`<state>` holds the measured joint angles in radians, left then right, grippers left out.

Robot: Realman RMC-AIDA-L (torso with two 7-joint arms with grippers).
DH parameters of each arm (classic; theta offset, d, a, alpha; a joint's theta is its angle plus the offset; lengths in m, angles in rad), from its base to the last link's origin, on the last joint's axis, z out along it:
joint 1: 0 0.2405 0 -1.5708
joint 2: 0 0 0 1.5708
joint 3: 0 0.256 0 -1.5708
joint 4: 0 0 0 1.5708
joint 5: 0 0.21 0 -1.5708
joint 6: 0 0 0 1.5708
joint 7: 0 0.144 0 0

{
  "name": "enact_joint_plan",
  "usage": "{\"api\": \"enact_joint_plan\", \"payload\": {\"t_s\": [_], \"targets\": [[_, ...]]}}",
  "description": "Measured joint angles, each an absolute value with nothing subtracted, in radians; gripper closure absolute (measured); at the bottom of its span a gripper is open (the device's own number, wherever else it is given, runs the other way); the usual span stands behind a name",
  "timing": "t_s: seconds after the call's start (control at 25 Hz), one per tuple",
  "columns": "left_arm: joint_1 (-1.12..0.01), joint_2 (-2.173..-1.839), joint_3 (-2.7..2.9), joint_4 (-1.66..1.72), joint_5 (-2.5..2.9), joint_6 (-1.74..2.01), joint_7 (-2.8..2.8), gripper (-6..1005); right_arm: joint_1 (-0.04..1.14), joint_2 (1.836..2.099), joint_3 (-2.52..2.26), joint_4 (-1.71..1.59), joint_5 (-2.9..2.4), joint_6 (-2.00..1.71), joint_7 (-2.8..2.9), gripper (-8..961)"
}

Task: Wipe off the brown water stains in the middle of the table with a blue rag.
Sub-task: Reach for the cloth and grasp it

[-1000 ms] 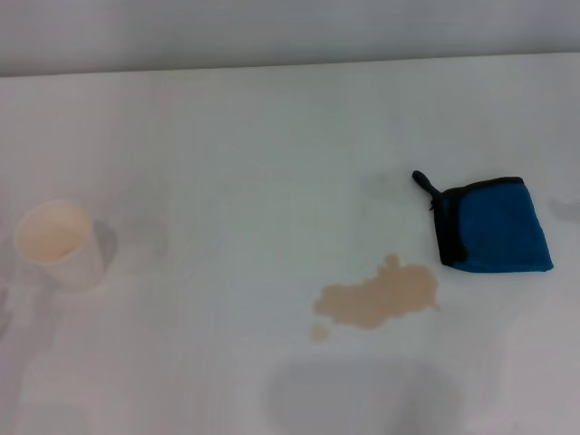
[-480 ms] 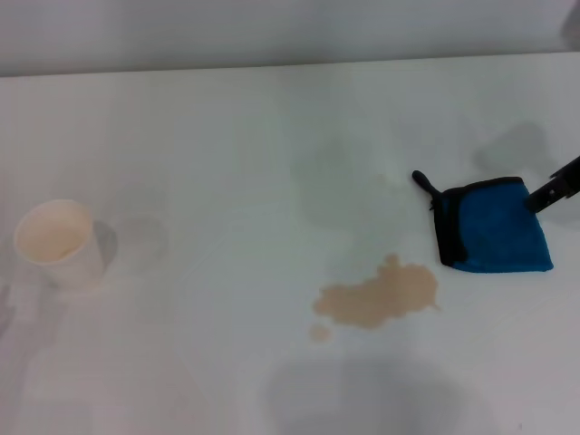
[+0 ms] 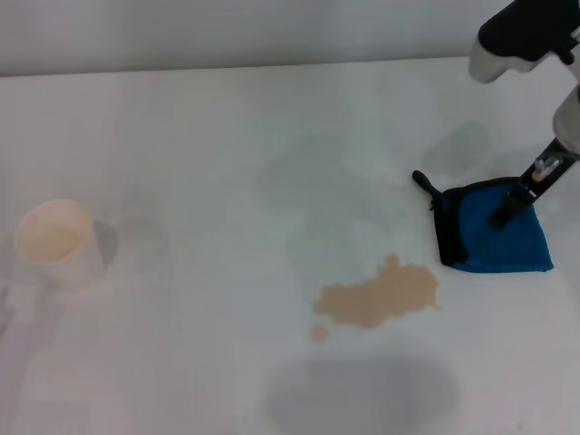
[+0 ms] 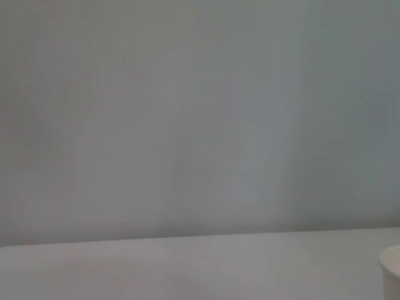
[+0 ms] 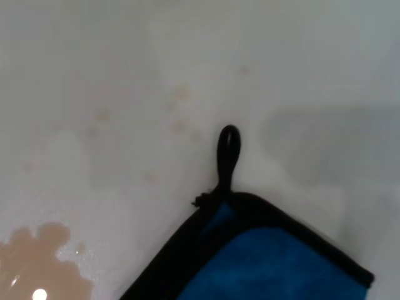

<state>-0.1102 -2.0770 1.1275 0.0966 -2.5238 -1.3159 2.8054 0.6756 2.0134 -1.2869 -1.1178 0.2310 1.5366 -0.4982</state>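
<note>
Moved in since earlier: right gripper (image 3: 501, 217) now over blue rag (image 3: 497, 237), fingers' state cannot tell | rag lying on tabletop (image 3: 227, 136) just right of brown water stains (image 3: 379, 296) | risk: pinching only top fold, rag unfolding or dragging | left gripper unseen

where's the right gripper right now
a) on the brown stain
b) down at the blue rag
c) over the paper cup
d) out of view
b, in the head view the right gripper reaches down from the far right onto the blue rag, while the brown water stains lie untouched beside the rag and the paper cup stands alone far off on the left.
</note>
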Motion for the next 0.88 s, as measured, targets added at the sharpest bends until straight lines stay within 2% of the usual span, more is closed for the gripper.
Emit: {"api": "enact_joint_plan", "payload": {"t_s": [0.88], "targets": [[-0.115,-2.075,1.127,0.110,-2.519,-1.313,2.806,117,0.702,2.003,-1.288,-0.970,0.178,1.431,-0.485,177]]}}
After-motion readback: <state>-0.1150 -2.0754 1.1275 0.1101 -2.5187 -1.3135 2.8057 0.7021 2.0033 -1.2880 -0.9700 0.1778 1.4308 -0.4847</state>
